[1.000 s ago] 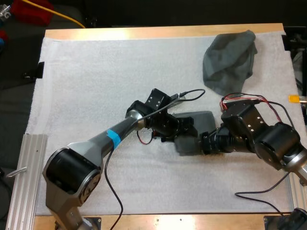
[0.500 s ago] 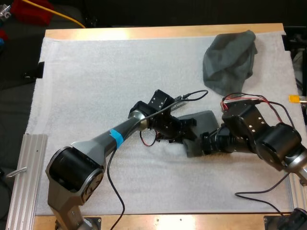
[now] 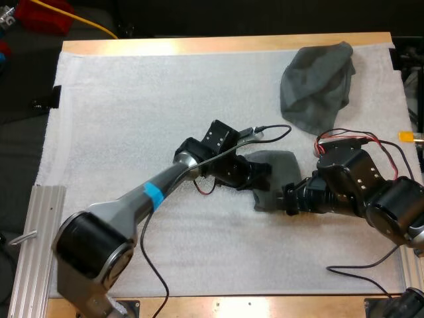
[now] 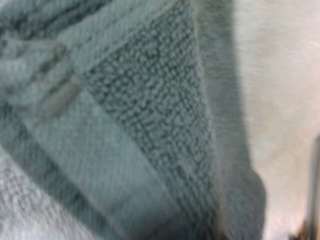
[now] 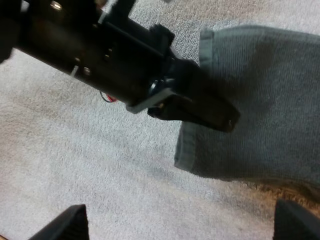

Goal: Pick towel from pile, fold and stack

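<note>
A small folded grey-green towel [image 3: 281, 169] is being lifted off the white mat [image 3: 132, 106] right of centre. My left gripper [image 3: 260, 180] reaches over its left edge. In the right wrist view that gripper [image 5: 222, 117] grips the towel's edge between its fingers. The left wrist view looks straight at the towel's hem [image 4: 150, 115] from very close. My right gripper [image 3: 286, 199] sits at the towel's lower right edge, open, its fingers [image 5: 70, 222] wide apart and clear of the cloth. A crumpled towel [image 3: 317, 83] lies at the far right.
A grooved metal rail [image 3: 40, 238] runs along the mat's near left edge. The two arms nearly meet over the folded towel.
My left gripper has shut at the towel's left edge. The towel has shifted a little to the right and changed outline. The right arm has drawn back slightly to the right.
</note>
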